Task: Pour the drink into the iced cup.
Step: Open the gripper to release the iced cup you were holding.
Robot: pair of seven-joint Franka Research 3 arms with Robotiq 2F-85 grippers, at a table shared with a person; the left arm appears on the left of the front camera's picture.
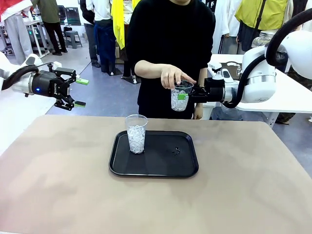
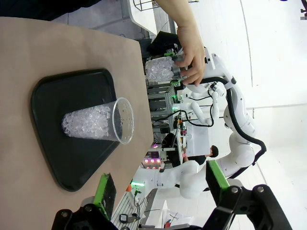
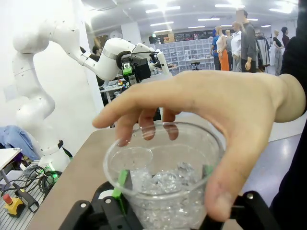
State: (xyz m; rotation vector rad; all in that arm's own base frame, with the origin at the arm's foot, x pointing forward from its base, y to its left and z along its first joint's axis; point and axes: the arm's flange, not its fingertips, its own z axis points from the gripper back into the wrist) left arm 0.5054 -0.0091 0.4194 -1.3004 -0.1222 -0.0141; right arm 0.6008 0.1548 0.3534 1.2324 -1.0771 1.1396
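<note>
An iced cup (image 1: 136, 133), clear plastic and upright, stands on the left half of the black tray (image 1: 117, 165); it shows lying sideways in the left wrist view (image 2: 96, 122). My right gripper (image 1: 184, 96) is shut on a second clear cup (image 1: 179, 101) holding ice-like pieces, raised beyond the table's far edge. A person's hand (image 1: 174, 77) grips that cup's rim from above (image 3: 216, 100). Green pads (image 3: 122, 179) press the cup's sides (image 3: 163, 187). Whether it holds liquid drink I cannot tell. My left gripper (image 1: 80, 92) hangs open, high at the far left, nothing between its fingers (image 2: 104, 191).
The tray (image 2: 53, 91) lies mid-table on the tan tabletop (image 1: 58, 185), with a small dark speck (image 1: 176, 150) on its right half. The person stands at the far edge behind the tray. A white side table (image 1: 292, 97) sits behind my right arm.
</note>
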